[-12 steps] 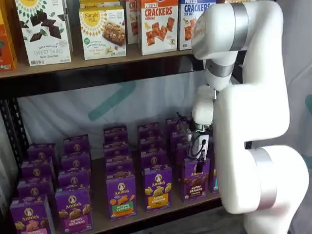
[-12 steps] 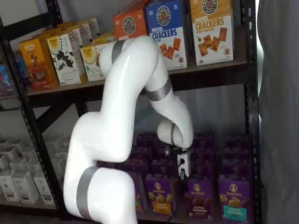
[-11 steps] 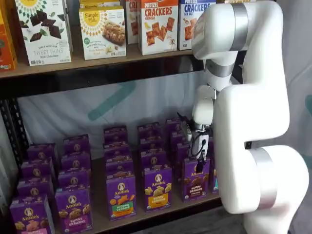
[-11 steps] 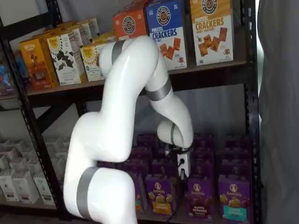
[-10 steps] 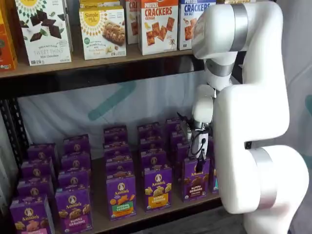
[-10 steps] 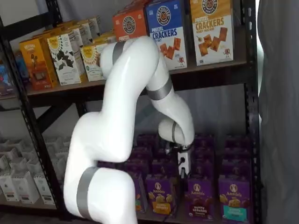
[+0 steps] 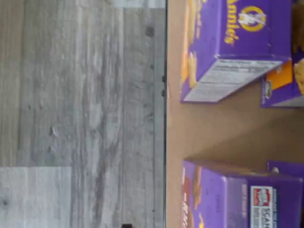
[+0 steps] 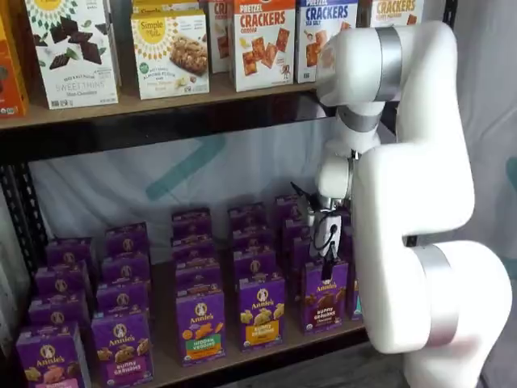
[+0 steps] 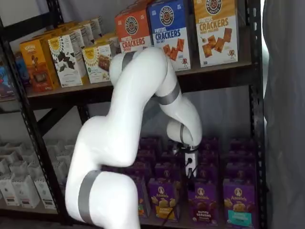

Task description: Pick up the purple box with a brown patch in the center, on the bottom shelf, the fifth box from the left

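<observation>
The purple box [image 8: 325,298] with the brown band stands at the front of its row on the bottom shelf [image 8: 164,360], and it also shows in the other shelf view as the purple box [image 9: 202,202]. My gripper [image 8: 327,260] hangs just in front of the box, fingers pointing down, with a cable beside it. In the other shelf view the gripper [image 9: 191,171] is in front of the same row. Its jaws stand open and hold nothing. The wrist view looks down on the shelf's front edge [image 7: 167,123] and two purple carton tops.
A purple carton with a yellow-orange band [image 8: 262,312] stands left of the target, and one with a green band [image 9: 237,204] to its right. More purple cartons fill the rows behind. Cracker boxes [image 8: 262,44] sit on the upper shelf. The arm's white links [image 8: 420,202] block the shelf's right end.
The arm has leaned further in towards the shelves. The gripper has shifted slightly sideways in front of the brown-band box's row. No box has moved.
</observation>
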